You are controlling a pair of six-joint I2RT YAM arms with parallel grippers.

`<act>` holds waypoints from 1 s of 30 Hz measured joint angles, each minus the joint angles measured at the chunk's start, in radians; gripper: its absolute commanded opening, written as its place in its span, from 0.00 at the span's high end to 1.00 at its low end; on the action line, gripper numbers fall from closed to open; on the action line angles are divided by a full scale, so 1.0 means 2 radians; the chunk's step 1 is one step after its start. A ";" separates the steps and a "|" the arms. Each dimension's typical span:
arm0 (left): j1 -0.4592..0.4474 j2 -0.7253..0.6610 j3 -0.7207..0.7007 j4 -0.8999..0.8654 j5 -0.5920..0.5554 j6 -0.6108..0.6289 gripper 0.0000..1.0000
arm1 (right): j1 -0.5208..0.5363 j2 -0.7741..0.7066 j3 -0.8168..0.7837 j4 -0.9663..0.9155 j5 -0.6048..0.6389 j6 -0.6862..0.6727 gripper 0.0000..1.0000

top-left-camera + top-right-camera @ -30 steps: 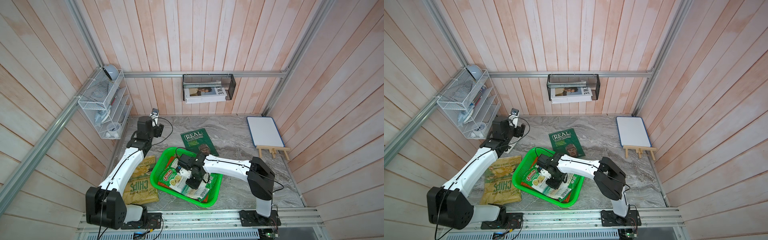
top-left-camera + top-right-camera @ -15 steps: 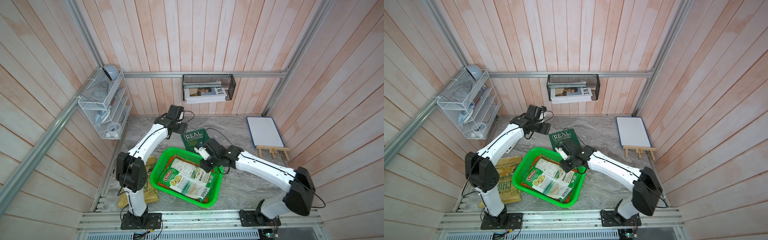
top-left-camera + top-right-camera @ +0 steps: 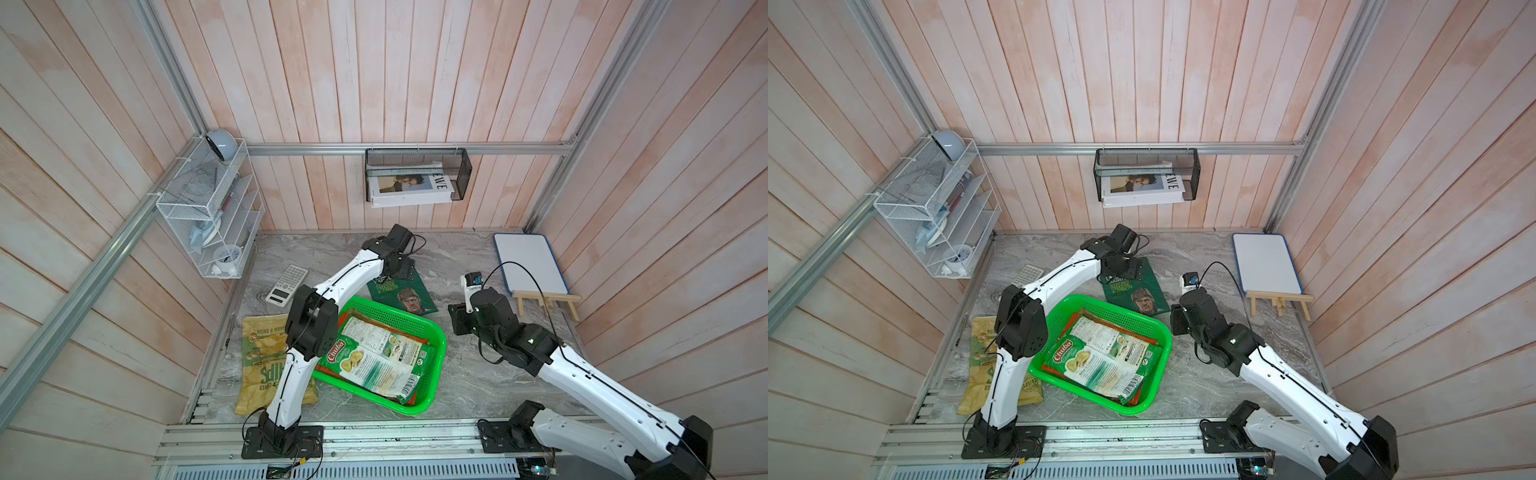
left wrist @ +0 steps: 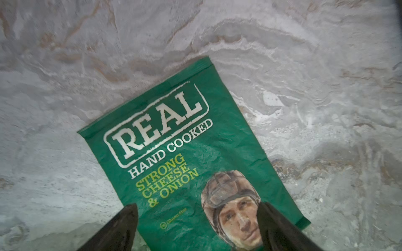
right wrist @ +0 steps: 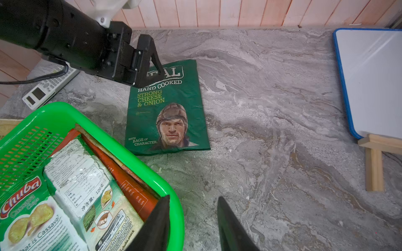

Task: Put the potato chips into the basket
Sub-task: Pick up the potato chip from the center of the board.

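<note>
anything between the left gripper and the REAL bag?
Nothing. In the left wrist view the left gripper is open over the REAL bag, with no object between them. The fingertips do not touch the bag.

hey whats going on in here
The left gripper hovers open over the dark green REAL bag, which lies flat on the table. The right gripper is open and empty near the basket, which already holds the Chuba bag and others. A tan-yellow CHIPS bag lies outside it.
</note>
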 measured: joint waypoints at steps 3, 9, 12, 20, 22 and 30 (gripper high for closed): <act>-0.001 0.039 0.024 -0.009 0.000 -0.027 0.08 | -0.004 0.019 0.000 0.007 -0.002 0.001 0.60; -0.002 0.103 0.052 -0.022 0.003 -0.048 0.04 | -0.013 0.057 0.003 0.010 -0.016 -0.002 0.60; -0.005 0.108 0.063 -0.030 -0.001 -0.038 0.06 | -0.014 0.065 0.008 0.010 -0.024 -0.010 0.60; -0.012 0.125 0.084 -0.043 -0.009 -0.003 0.39 | -0.014 0.091 0.033 0.009 -0.037 -0.031 0.60; -0.012 0.125 0.084 -0.042 -0.009 0.002 0.43 | -0.014 0.093 0.033 0.010 -0.041 -0.032 0.60; -0.013 0.125 0.083 -0.035 -0.018 0.010 0.76 | -0.014 0.097 0.040 0.006 -0.048 -0.036 0.60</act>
